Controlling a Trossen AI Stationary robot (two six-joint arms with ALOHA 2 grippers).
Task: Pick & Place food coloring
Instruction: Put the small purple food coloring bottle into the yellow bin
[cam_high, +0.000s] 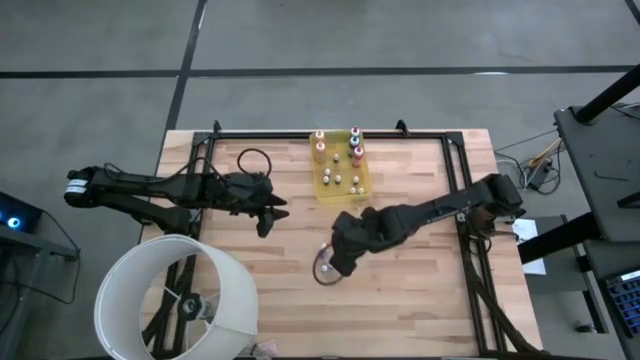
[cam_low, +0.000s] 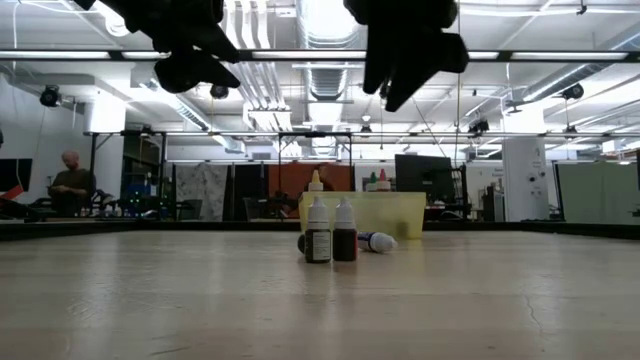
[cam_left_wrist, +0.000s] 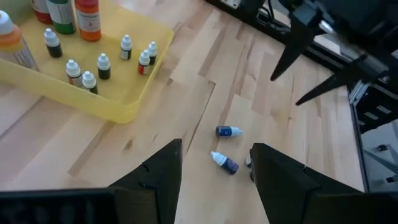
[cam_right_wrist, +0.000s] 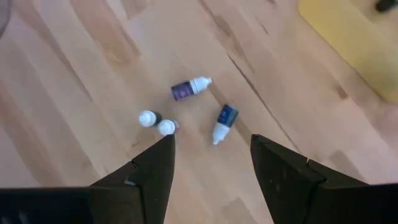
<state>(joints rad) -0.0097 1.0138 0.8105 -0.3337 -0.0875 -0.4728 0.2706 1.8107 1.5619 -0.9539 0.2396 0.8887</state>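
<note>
Four tiny food coloring bottles sit loose on the wooden table. Two lie on their sides: a purple one (cam_right_wrist: 191, 89) and a blue one (cam_right_wrist: 224, 121). Two white-capped ones stand upright (cam_right_wrist: 148, 118) (cam_right_wrist: 166, 127), dark-bodied in the low view (cam_low: 318, 242) (cam_low: 344, 241). More small bottles (cam_left_wrist: 102, 65) stand in the yellow tray (cam_high: 362, 185) at the table's far middle, beside taller bottles (cam_left_wrist: 87, 18). My right gripper (cam_right_wrist: 211, 140) hangs open above the loose bottles, touching none. My left gripper (cam_left_wrist: 217, 149) hovers open, left of the tray (cam_high: 270, 215).
A black frame (cam_high: 330, 133) runs along the table's far edge and down both sides. A large white round shade (cam_high: 175, 300) overhangs the near left corner. A black cable loop (cam_high: 252, 160) sticks out from my left arm. Bare wood lies right of the tray.
</note>
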